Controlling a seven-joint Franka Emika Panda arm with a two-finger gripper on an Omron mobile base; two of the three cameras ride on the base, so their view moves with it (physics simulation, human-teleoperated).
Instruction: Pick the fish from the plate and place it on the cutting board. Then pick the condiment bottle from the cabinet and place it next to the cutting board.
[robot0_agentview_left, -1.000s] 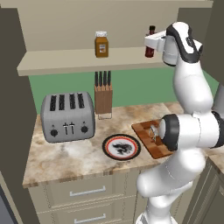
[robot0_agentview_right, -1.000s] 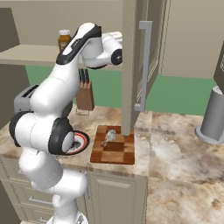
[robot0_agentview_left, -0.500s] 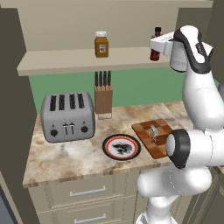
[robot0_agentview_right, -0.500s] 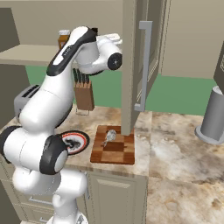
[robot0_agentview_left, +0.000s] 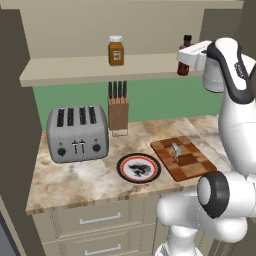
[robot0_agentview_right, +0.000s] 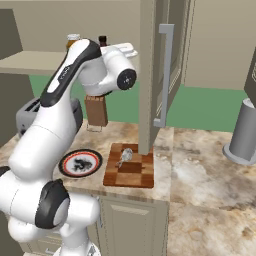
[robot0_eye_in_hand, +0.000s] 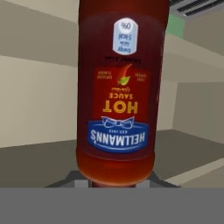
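My gripper (robot0_agentview_left: 184, 61) is up at the right end of the beige cabinet shelf (robot0_agentview_left: 75, 73), shut on the dark red condiment bottle (robot0_agentview_left: 184, 56). In the hand view the bottle (robot0_eye_in_hand: 118, 100) stands between the fingertips with its hot sauce label upside down. Its black cap (robot0_agentview_right: 103, 40) pokes up behind the white hand. Down on the counter, the small silvery fish (robot0_agentview_left: 175, 150) (robot0_agentview_right: 125, 156) lies on the checkered cutting board (robot0_agentview_left: 194, 164) (robot0_agentview_right: 139, 174). The black-rimmed plate (robot0_agentview_left: 123, 172) (robot0_agentview_right: 66, 166) sits just left of the board. Whether the bottle still touches the shelf I cannot tell.
An amber jar (robot0_agentview_left: 116, 51) stands mid-shelf. A toaster (robot0_agentview_left: 77, 132) and a knife block (robot0_agentview_left: 118, 111) stand at the back of the counter. An open cabinet door with a metal handle (robot0_agentview_right: 165, 75) hangs above the board's right side. A grey canister (robot0_agentview_right: 245, 131) stands far right.
The hand has drawn back a little toward the front with the bottle in it, and the arm's upper links have swung rightward. Fish, board and plate have not moved.
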